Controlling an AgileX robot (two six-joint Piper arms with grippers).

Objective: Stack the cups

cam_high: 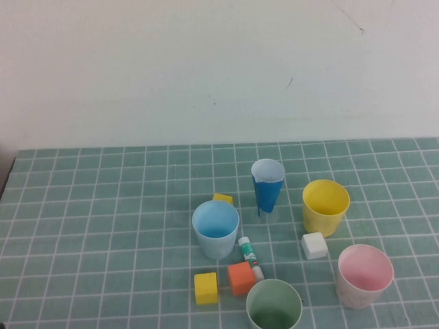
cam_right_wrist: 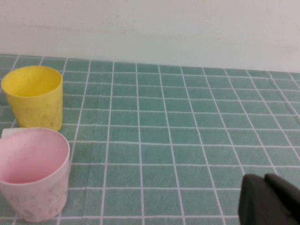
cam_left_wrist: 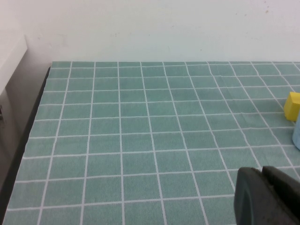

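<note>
Five cups upright, apart on desk [cam_high: 82, 205]: light blue cup [cam_high: 215, 229] centre, darker blue cup farther back, yellow cup [cam_high: 325, 207] far right, pink cup [cam_high: 364, 275] near right, sage green cup [cam_high: 274, 306] nearest centre. Left gripper [cam_left_wrist: 268, 197] over bare left tiles, fingers closed, empty. Right gripper [cam_right_wrist: 269, 200] right of pink cup, fingers closed, empty.

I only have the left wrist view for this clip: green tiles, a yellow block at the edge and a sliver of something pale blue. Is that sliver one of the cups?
Observer: Yes. The high view shows a light blue cup standing upright, mouth up.
Operator: Are the other cups stacked yet?
Observer: No. The darker blue cup, yellow cup, pink cup and sage green cup each stand alone.
Operator: Where is the right gripper?
Observer: The right gripper is shut, holding nothing, off to the side of the pink cup; the left gripper is shut too.
</note>
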